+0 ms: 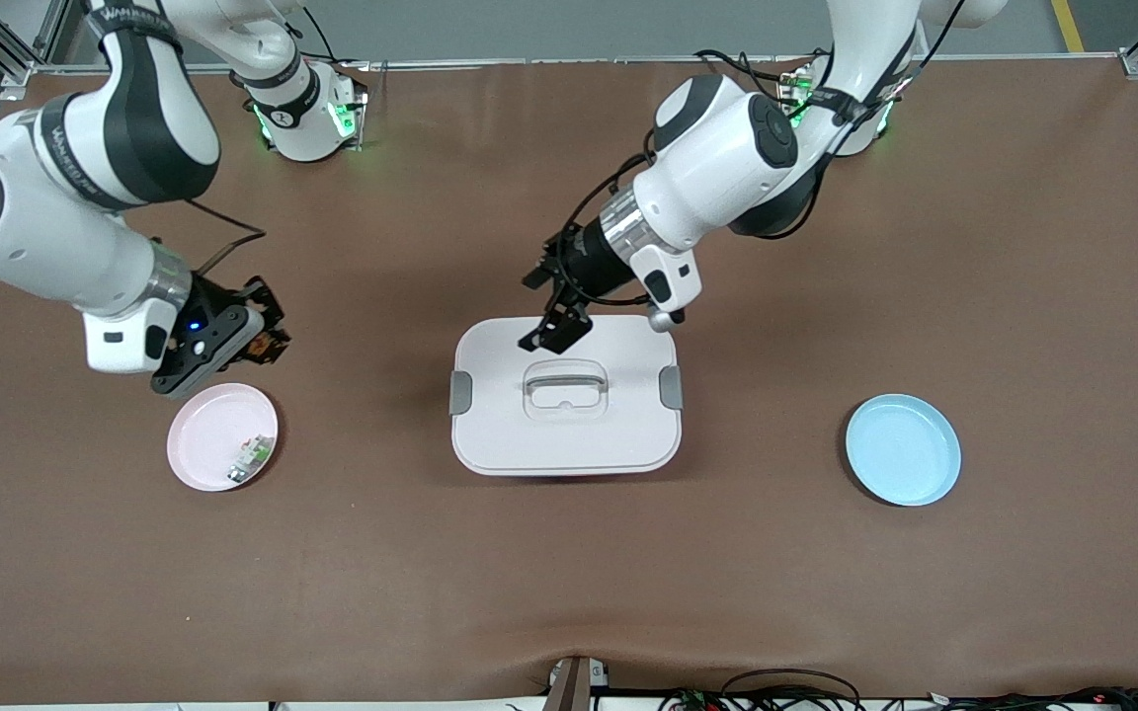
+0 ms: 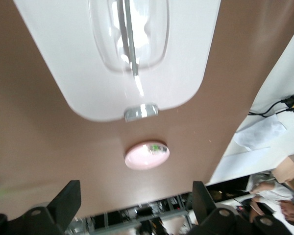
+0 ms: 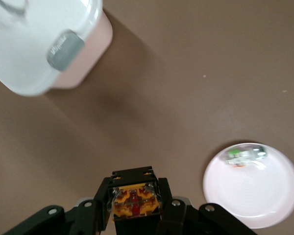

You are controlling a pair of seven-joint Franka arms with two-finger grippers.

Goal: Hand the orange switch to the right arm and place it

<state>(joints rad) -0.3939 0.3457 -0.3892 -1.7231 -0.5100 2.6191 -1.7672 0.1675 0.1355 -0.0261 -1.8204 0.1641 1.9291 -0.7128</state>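
Orange switch (image 3: pixel 135 198) sits clamped between our right gripper's (image 3: pixel 135 205) fingers, up in the air just above the pink plate's (image 1: pixel 199 434) rim toward the robots. We see a small white-and-green part (image 1: pixel 249 458) lying on that plate. Our left gripper (image 1: pixel 557 331) hangs with fingers spread apart over the white lidded box (image 1: pixel 569 434), toward the left arm's end of the table from the plate.
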